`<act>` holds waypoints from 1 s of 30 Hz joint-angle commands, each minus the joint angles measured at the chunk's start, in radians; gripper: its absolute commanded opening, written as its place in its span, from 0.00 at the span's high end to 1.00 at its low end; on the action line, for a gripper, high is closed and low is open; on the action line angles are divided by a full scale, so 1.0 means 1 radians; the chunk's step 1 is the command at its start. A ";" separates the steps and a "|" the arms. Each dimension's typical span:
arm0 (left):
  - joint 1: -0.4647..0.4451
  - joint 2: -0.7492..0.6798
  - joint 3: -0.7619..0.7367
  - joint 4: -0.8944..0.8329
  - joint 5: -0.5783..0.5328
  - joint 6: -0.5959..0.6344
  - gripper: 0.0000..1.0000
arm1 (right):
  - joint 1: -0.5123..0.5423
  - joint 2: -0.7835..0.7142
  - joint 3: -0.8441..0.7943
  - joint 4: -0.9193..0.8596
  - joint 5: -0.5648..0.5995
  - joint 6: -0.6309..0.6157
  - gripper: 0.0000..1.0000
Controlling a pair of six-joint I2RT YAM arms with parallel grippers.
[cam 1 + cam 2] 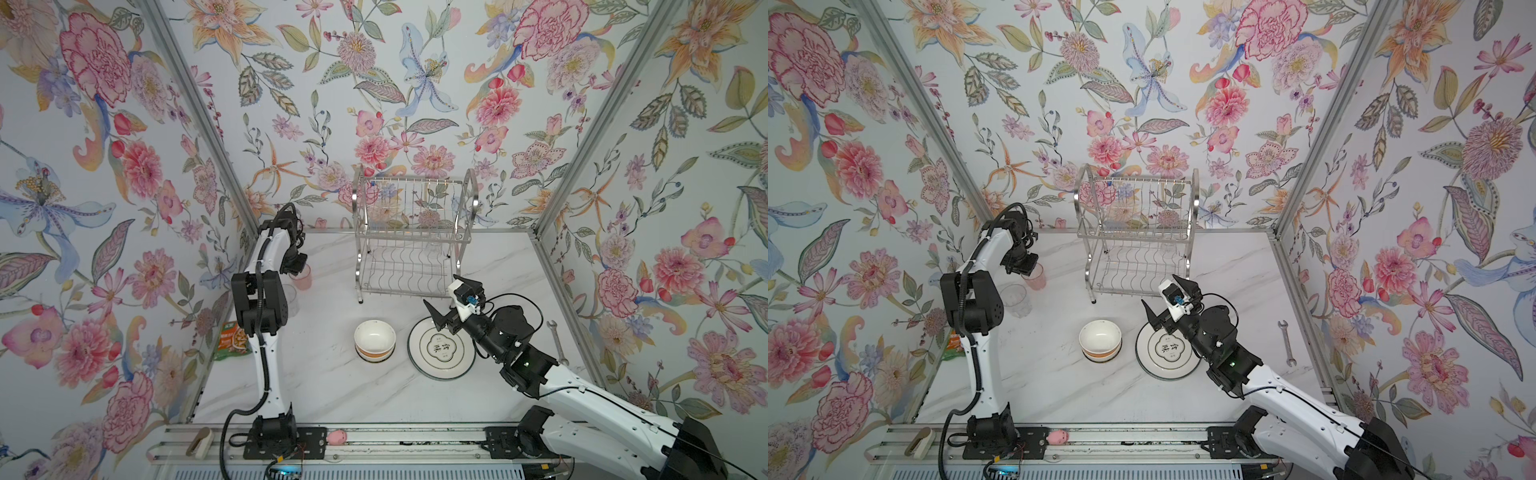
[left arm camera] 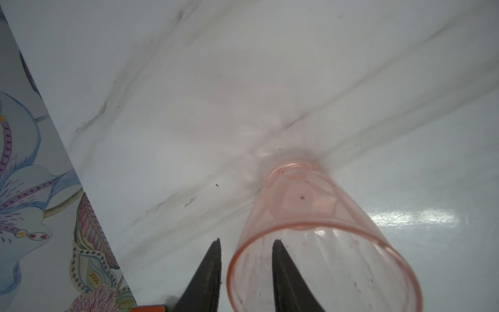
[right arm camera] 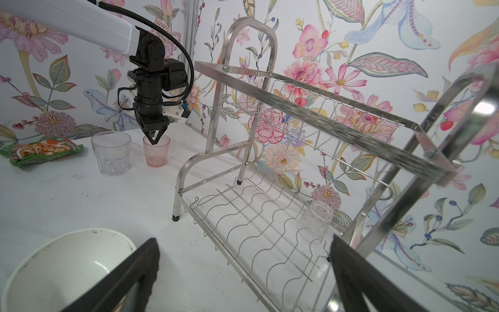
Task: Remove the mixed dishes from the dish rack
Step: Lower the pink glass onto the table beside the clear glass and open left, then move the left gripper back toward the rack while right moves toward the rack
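Observation:
The chrome dish rack (image 1: 409, 237) (image 1: 1136, 232) (image 3: 297, 162) stands at the back. A clear tumbler (image 3: 314, 222) sits upside down on its lower shelf. Left of the rack, a pink tumbler (image 1: 303, 280) (image 2: 310, 216) (image 3: 156, 154) stands upright on the table. My left gripper (image 2: 247, 240) is open over it, one finger inside the rim and one outside, neither pressing it. Beside it stands another clear tumbler (image 1: 1016, 298) (image 3: 111, 152). A white bowl (image 1: 375, 340) with an orange band and a dark-rimmed plate (image 1: 441, 349) lie in front. My right gripper (image 1: 439, 289) (image 3: 243, 237) hangs wide open and empty before the rack.
A green-orange food packet (image 1: 232, 343) (image 3: 40, 150) lies by the left wall, partly behind the left arm. A steel wrench (image 1: 557, 340) (image 1: 1286, 343) lies near the right wall. Floral walls close in the marble table (image 1: 332, 395) on three sides.

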 commanded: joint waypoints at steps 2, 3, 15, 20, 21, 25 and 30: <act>0.010 0.007 0.049 -0.019 0.003 -0.014 0.52 | 0.007 -0.019 0.015 -0.005 0.031 0.013 0.01; 0.009 0.004 0.056 -0.016 0.004 -0.017 0.50 | 0.008 -0.020 0.015 -0.006 0.039 0.018 0.01; -0.017 -0.212 0.046 0.082 0.008 -0.086 0.16 | 0.009 -0.063 0.001 0.017 0.194 0.072 0.01; -0.052 -0.383 -0.067 0.182 0.033 -0.120 0.13 | -0.002 -0.121 -0.040 0.043 0.258 0.119 0.01; -0.068 -0.432 -0.122 0.220 0.050 -0.116 0.13 | -0.008 -0.130 -0.045 0.037 0.261 0.131 0.01; -0.142 -0.621 -0.383 0.389 0.091 -0.102 0.11 | -0.029 -0.157 -0.068 0.023 0.274 0.188 0.01; -0.223 -0.843 -0.715 0.598 0.191 -0.059 0.11 | -0.064 -0.171 -0.084 0.000 0.275 0.237 0.01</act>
